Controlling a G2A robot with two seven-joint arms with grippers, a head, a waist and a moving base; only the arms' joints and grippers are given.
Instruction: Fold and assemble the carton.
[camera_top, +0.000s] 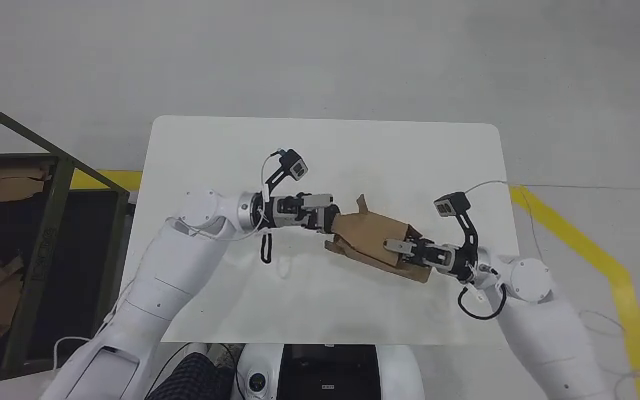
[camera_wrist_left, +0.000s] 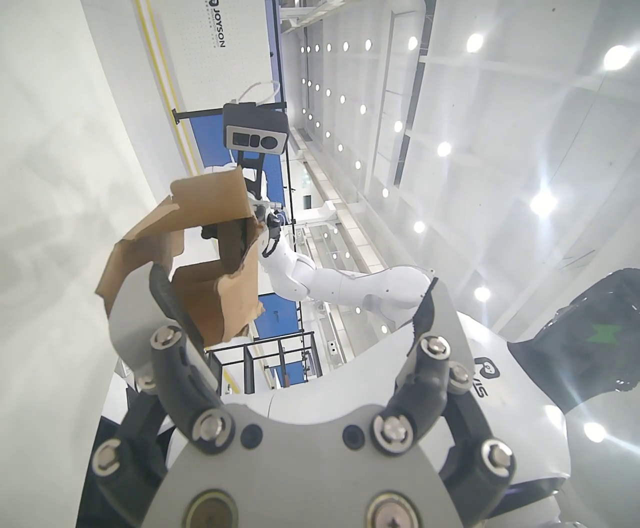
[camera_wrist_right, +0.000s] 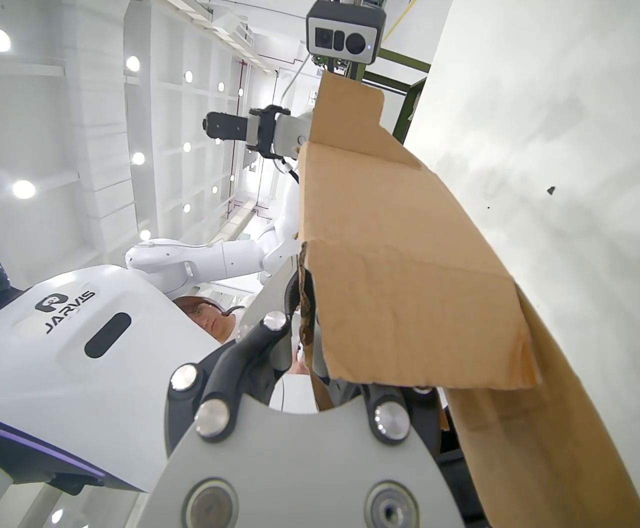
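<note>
A brown cardboard carton (camera_top: 368, 236) is held partly folded well above the white table (camera_top: 200, 160), a little right of centre. My right gripper (camera_top: 407, 247) holds its right end, shut on a carton wall (camera_wrist_right: 400, 260). One right finger (camera_wrist_right: 292, 295) shows beside the torn edge and the other is hidden behind the cardboard. My left gripper (camera_top: 336, 210) stands open at the carton's left end. One of its fingers (camera_wrist_left: 155, 290) is close against a raised flap (camera_wrist_left: 210, 200); the other finger (camera_wrist_left: 435, 310) is well clear of it.
A dark green metal frame (camera_top: 45, 215) with cardboard pieces stands off the table's left side. A yellow floor line (camera_top: 570, 235) runs past the right edge. The table's back half and left part are bare.
</note>
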